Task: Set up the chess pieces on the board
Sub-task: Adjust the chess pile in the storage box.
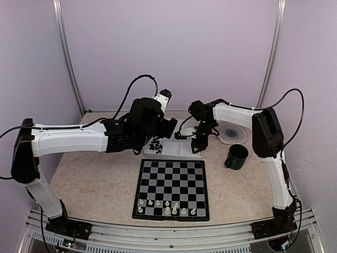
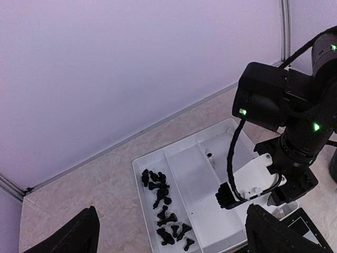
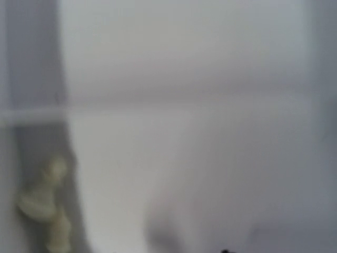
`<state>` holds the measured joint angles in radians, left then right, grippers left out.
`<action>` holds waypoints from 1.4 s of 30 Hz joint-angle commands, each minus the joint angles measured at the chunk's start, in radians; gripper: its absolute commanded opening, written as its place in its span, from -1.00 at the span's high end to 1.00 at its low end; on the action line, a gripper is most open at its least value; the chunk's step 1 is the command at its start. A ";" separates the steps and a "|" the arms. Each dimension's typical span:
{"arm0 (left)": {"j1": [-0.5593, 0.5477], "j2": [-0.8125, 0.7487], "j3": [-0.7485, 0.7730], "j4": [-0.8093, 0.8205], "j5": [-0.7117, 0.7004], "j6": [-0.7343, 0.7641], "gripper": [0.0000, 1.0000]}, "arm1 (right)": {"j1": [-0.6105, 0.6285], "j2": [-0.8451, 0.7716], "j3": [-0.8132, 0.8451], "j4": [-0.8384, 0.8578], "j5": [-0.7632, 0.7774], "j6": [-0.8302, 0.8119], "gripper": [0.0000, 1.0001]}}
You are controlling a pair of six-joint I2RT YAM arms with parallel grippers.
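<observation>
The board [image 1: 171,174] lay at the middle of the bench [image 1: 95,174]. White pieces [image 1: 167,206] stood only along its 6 o'clock edge, and no black ones were on it. The white tray [image 1: 185,153] sat just past its 12 o'clock edge.

The black pieces [image 2: 162,205] were heaped in the tray's left compartment. Most lay on their sides, and the heap ran from about 11 to 5 o'clock in the left wrist view.

The left pincer [image 2: 171,210] hung above that heap, wide and holding nothing, with its fingers [image 2: 79,234] set far apart. The heap lay well below where the jaws pointed, with its long axis crossing the gap at a slant rather than squarely.

The right pincer [image 1: 197,145] was down in the tray's right part, at about 3 o'clock from the heap. Its own view was blurred. Two white pieces [image 3: 45,208] showed at 8 o'clock there, roughly upright. The jaws stood partly open, but I could not tell whether they held a piece.

The right arm was at least as near the black heap as the left. A single piece would likely need the wrist turned to suit its axis.
</observation>
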<state>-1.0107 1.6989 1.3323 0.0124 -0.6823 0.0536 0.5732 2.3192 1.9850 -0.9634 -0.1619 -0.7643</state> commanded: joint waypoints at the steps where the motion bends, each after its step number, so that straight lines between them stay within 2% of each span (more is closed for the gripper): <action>1: -0.001 -0.012 0.036 -0.009 0.002 -0.015 -0.90 | 0.010 0.015 0.025 -0.097 0.143 -0.014 0.09; 6: 0.001 0.000 0.043 -0.033 0.007 -0.021 -0.91 | 0.026 0.019 -0.013 -0.096 0.228 -0.016 -0.10; 10: 0.003 0.012 0.049 -0.048 0.017 -0.030 -0.90 | 0.050 0.026 -0.066 -0.089 0.303 -0.024 -0.14; 12: 0.004 0.016 0.051 -0.051 0.018 -0.031 -0.91 | 0.057 0.030 -0.086 -0.075 0.344 -0.025 -0.07; 16: 0.007 0.027 0.059 -0.064 0.015 -0.028 -0.91 | 0.057 0.032 -0.092 -0.061 0.379 -0.017 0.19; 19: 0.009 0.032 0.062 -0.068 0.020 -0.031 -0.91 | 0.057 0.034 -0.074 -0.057 0.364 -0.010 0.38; 25: 0.011 0.045 0.067 -0.079 0.027 -0.037 -0.91 | 0.051 0.057 0.003 -0.011 0.351 -0.001 0.61; 31: 0.011 0.047 0.069 -0.081 0.025 -0.037 -0.91 | 0.038 0.079 0.099 0.049 0.323 0.017 0.65; 37: 0.011 0.050 0.070 -0.081 0.026 -0.035 -0.91 | 0.033 0.056 0.107 0.054 0.292 0.010 0.65; 42: 0.012 0.051 0.071 -0.084 0.037 -0.038 -0.91 | 0.026 -0.009 0.015 0.024 0.242 -0.090 0.47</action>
<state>-1.0046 1.7367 1.3727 -0.0608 -0.6594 0.0265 0.6109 2.3836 2.0647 -0.9119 0.1314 -0.7822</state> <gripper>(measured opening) 0.956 0.242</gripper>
